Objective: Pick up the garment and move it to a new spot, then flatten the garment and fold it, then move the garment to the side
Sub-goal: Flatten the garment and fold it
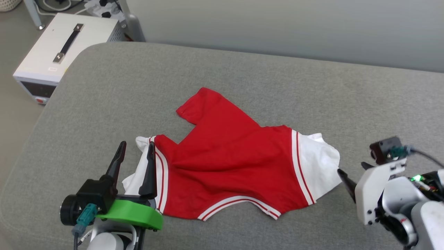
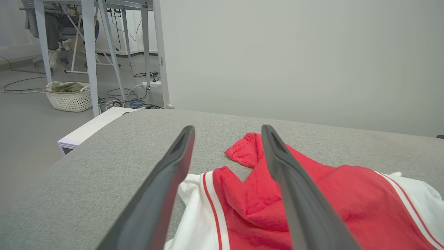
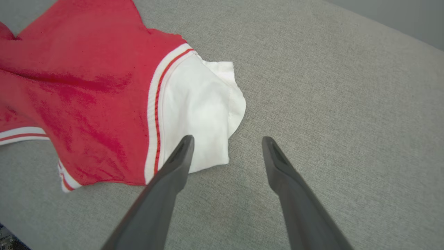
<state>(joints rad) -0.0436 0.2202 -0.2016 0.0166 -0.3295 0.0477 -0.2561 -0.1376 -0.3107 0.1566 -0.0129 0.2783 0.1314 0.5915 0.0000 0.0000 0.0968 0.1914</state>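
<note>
Garment (image 1: 229, 166) on cushion (image 1: 242, 69), left tool (image 1: 136, 143) spread over one sleeve, right tool (image 3: 228, 138) spread at the other

Red sports jersey shirt (image 1: 225, 163): body plain red, short sleeves white, red-white striped trim along sleeve seams and one edge. Grey woven fabric surface (image 1: 242, 69) under it: even grey, fine fleck. My left gripper (image 1: 136, 143): black fingers, bright green mount. My right gripper (image 3: 228, 139): dark grey fingers, white housing. White metal box (image 1: 52, 52): black strap handle. White lattice basket (image 2: 69, 99).
</note>
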